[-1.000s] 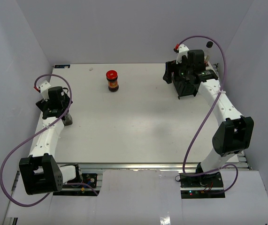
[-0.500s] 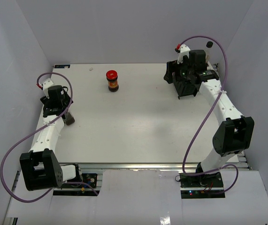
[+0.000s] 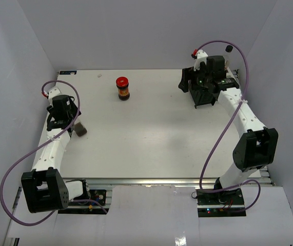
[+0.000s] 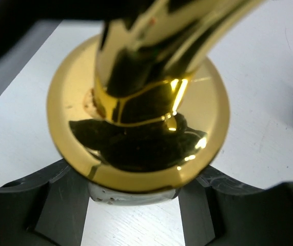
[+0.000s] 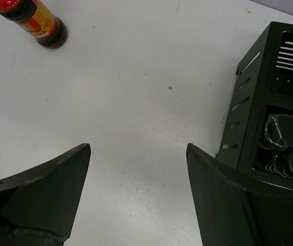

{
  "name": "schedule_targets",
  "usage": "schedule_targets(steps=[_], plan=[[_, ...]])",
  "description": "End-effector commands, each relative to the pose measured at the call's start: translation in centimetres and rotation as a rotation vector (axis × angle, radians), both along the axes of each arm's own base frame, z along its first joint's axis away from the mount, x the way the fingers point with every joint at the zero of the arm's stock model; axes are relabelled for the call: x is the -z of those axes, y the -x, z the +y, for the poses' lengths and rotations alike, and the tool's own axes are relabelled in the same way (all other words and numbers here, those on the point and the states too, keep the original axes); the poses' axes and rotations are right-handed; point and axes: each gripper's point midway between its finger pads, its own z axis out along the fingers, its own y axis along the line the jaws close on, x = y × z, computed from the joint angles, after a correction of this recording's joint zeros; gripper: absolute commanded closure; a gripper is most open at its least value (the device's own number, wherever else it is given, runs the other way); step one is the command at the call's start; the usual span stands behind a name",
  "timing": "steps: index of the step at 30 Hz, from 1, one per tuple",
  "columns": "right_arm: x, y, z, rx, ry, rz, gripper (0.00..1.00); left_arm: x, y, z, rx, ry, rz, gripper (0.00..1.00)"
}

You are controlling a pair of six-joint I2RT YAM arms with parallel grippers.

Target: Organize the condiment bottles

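Note:
My left gripper point(image 3: 73, 124) is shut on the clear gold-topped bottle point(image 3: 80, 129) at the table's left edge, and the bottle leans. In the left wrist view the shiny gold top point(image 4: 136, 113) fills the frame, with the gripper point(image 4: 134, 197) clamped on the glass below it. A dark jar with a red lid point(image 3: 122, 88) stands at the back centre, also visible as the jar point(image 5: 33, 20) in the right wrist view. My right gripper point(image 3: 186, 84) hangs open and empty beside the rack; in its own view the gripper point(image 5: 138, 148) is over bare table.
The black wire rack point(image 3: 206, 95) stands at the back right under the right wrist. In the right wrist view the rack point(image 5: 249, 102) holds a small dark-capped container point(image 5: 281, 130). A black-capped item point(image 3: 229, 49) shows behind the rack. White walls close in the table.
My left gripper closed on the gold-topped bottle. The bottle now leans and sits slightly further right. The right arm has not moved.

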Motion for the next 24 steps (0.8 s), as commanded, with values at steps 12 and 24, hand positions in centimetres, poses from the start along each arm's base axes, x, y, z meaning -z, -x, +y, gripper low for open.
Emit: schedule_targets(steps=[12, 24], plan=[[-2.7, 1.3, 1.3, -0.009, -0.088, -0.054, 0.19, -1.8, -0.3, -17.0, 0.478, 0.159, -0.18, 1.0], [-4.0, 3.8, 0.0, 0.051, -0.095, -0.122, 0.2, -3.2, -2.1, -30.1, 0.748, 0.046, -0.22, 1.0]])
